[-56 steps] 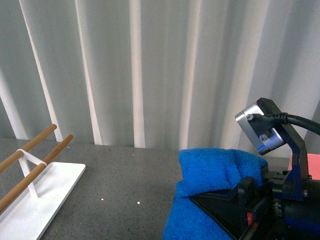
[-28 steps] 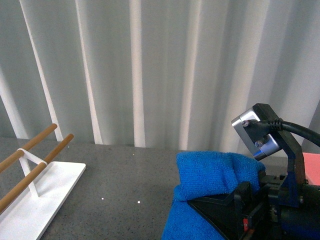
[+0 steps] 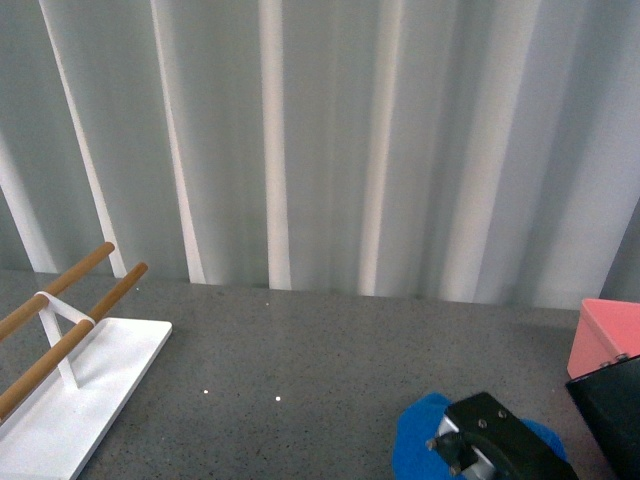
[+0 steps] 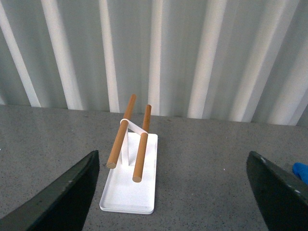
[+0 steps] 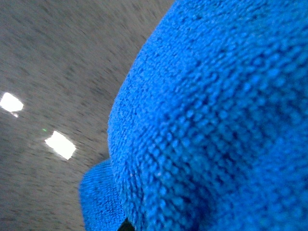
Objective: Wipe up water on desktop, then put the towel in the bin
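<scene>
Low down, right arm over towel, on desktop

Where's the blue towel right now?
In the front view, the towel is low on the right over the desktop, partly hidden by the right arm, left of the pink bin.

Most of what you see here is the bright blue, fluffy terry-cloth towel, so close to the lens that you can pick out its individual loops, with a smaller fold of it showing past the rounded edge. Beside it you get a blurred stretch of the dark grey speckled stone-like desktop, with two small bright white patches shining on it.
</scene>
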Robot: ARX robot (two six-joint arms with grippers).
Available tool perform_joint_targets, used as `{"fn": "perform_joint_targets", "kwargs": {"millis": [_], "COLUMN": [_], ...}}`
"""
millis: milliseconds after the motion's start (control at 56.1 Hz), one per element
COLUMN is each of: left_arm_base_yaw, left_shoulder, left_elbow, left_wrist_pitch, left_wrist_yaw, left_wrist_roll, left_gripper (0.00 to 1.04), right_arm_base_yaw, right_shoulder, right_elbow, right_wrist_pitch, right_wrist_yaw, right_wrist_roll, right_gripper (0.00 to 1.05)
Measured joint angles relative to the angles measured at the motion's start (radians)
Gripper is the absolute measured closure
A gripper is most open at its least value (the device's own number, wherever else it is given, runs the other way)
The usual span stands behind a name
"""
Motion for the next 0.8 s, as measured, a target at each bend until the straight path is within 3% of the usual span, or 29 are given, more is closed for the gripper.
{"fn": "perform_joint_targets", "kwargs": {"millis": [53, 802], "left_arm_base_yaw": [0.0, 0.0], "left_shoulder": [0.0, 0.0], "left_elbow": [0.0, 0.0], "left_wrist_pitch": [0.0, 0.0], "left_wrist_yaw": [0.0, 0.0], "left_wrist_roll": [0.002, 0.002], "left_gripper": [0.05, 0.07], "right_arm_base_yaw": [-0.01, 0.082], "right_shoulder": [0.052, 0.336], "right_elbow": [0.039, 0.558], "right_wrist_pitch": [-0.034, -0.245], "right_wrist_yaw": [0.056, 0.284], "right_wrist_roll": [-0.03, -0.084], "right_gripper": [0.99, 0.99]}}
